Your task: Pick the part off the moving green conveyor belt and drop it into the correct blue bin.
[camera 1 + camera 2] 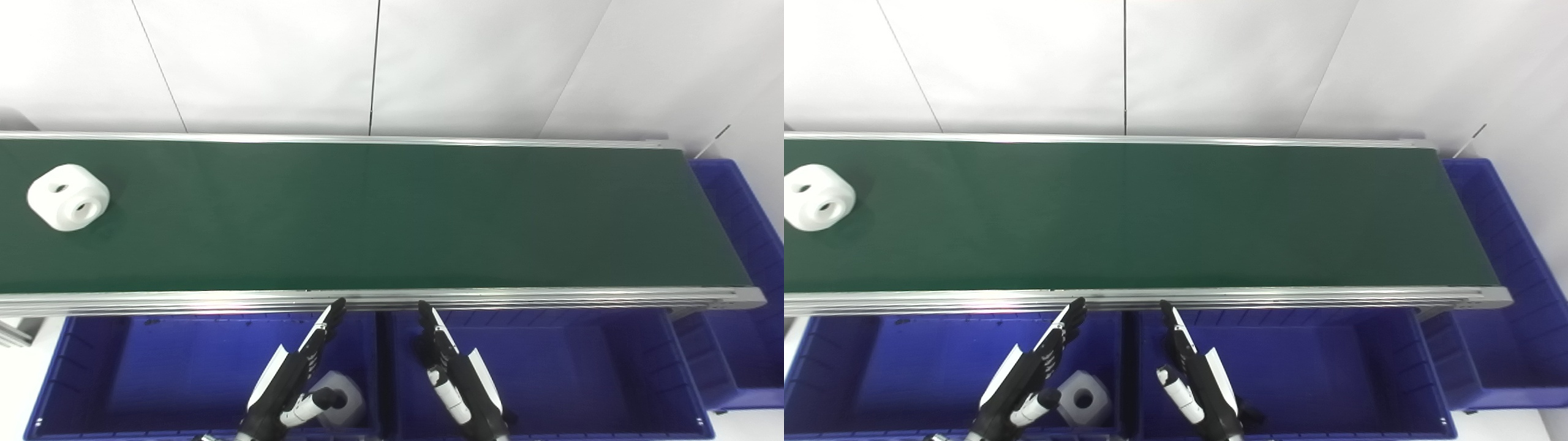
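A white rounded part with two holes lies on the green conveyor belt at the far left; it also shows in the right eye view. My left hand is open and empty, raised over the left blue bin just below the belt's near rail. My right hand is open and empty over the middle blue bin. Both hands are far from the part.
A white part with one hole lies in the left bin, partly hidden by my left hand. A third blue bin stands at the belt's right end. A metal rail edges the belt. A white wall stands behind.
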Robot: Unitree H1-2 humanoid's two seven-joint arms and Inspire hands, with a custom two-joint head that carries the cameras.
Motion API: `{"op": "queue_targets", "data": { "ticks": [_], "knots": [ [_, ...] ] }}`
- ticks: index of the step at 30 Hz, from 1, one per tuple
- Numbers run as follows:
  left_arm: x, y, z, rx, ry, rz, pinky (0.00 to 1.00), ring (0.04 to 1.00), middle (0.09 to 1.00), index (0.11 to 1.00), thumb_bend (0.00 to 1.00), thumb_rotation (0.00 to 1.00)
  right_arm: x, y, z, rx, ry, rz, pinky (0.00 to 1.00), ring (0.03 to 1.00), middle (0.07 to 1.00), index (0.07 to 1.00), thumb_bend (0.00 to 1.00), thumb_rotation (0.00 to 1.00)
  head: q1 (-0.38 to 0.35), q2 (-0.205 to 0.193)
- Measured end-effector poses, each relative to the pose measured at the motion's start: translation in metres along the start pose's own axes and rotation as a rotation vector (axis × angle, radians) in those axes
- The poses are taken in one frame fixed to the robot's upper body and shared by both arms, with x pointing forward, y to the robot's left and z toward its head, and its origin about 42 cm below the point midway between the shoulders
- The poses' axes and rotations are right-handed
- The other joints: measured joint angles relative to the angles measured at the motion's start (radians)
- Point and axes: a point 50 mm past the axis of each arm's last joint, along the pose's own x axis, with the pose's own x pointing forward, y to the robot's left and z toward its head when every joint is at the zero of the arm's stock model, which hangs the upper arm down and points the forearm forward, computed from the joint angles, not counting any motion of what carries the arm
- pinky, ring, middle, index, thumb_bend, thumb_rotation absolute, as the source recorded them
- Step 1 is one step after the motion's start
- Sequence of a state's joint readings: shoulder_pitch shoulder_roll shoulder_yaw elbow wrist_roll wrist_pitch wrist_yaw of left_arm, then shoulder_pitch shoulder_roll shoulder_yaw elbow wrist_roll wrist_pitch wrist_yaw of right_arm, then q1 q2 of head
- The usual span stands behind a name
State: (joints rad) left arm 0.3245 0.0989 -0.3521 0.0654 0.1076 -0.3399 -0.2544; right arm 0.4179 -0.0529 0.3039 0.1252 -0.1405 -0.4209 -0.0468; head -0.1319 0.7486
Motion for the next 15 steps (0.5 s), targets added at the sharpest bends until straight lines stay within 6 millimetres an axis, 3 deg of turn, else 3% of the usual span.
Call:
{"op": "queue_targets", "data": {
  "ticks": [15],
  "knots": [
    [-0.0034,-0.0034,0.0028,-0.049,-0.013,0.04,1.0,1.0,1.0,1.0,0.94,0.95,-0.0068,-0.002,0.0018,-0.07,-0.014,0.095,1.0,1.0,1.0,1.0,0.9,1.0,0.021,-0.005]
  ]
}}
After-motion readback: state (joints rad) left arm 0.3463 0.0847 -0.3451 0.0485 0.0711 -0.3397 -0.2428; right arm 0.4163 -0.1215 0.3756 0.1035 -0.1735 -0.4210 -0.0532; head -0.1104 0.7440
